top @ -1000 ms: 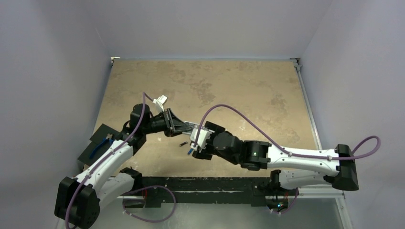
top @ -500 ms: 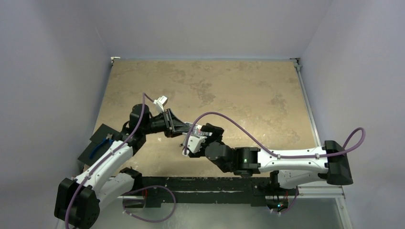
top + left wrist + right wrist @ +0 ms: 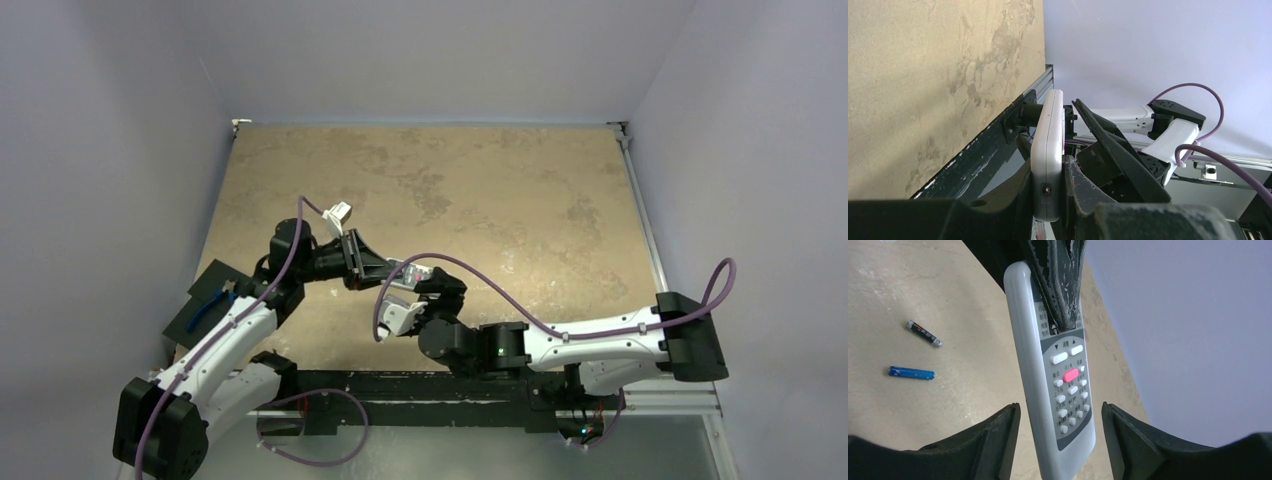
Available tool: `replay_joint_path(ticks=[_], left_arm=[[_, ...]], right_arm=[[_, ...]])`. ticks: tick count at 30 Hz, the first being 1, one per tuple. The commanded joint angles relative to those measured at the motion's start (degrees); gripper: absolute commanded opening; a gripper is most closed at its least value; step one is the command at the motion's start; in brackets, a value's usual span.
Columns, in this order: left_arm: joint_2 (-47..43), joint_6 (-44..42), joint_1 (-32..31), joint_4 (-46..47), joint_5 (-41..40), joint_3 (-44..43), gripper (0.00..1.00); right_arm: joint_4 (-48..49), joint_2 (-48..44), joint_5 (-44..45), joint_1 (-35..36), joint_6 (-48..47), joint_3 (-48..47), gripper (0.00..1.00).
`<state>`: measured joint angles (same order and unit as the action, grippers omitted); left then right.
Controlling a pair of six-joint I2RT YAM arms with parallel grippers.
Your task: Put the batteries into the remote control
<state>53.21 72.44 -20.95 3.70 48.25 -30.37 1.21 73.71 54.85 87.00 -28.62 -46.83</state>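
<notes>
The left claw is clamped tight on the remote, gripping it by the screen end and holding it up off the worktop. The button end sticks out free, and that is the end to watch. The right claw is spread wide, one finger on each side of that free end. There is a clear gap on both sides, so it has nothing in its grip yet.

The key line here is the remote's long axis. It runs straight from the left claw towards the right claw, almost like a baton being handed across. The right claw's opening sits across the remote's width, so closing from here should pinch the two long edges. The button face is turned towards the right wrist camera, which means the plain back faces away. I'd judge the battery bay is on that back side.

Both batteries lie flat on the worktop with no claw on either. In the right wrist view the black battery and the blue battery lie close together, left of the remote and well apart from it. The right claw is the nearer of the two, but its fingers are lined up on the remote. In the top view the arms hide both batteries.
</notes>
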Motion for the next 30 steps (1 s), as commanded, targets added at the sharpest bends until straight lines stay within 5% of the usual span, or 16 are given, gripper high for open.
replay_joint_path(ticks=[1,11,16,30], left_arm=[[-1.33,1.02,0.61,0.88,1.83,-0.96,0.0],[-1.88,1.05,0.57,0.42,1.87,-0.87,0.0],[-1.88,0.85,0.56,0.29,2.26,-0.38,0.0],[-2.58,-3.93,0.63,-3.09,0.8,-2.01,0.52]], right_arm=[[4.52,0.28,6.41,0.88,-2.06,0.81,0.66],[8.67,1.06,9.84,1.41,-4.48,2.39,0.33],[11.32,1.41,10.35,1.58,-5.96,2.87,0.02],[10.18,-1.02,7.38,1.61,-3.34,3.5,0.0]])
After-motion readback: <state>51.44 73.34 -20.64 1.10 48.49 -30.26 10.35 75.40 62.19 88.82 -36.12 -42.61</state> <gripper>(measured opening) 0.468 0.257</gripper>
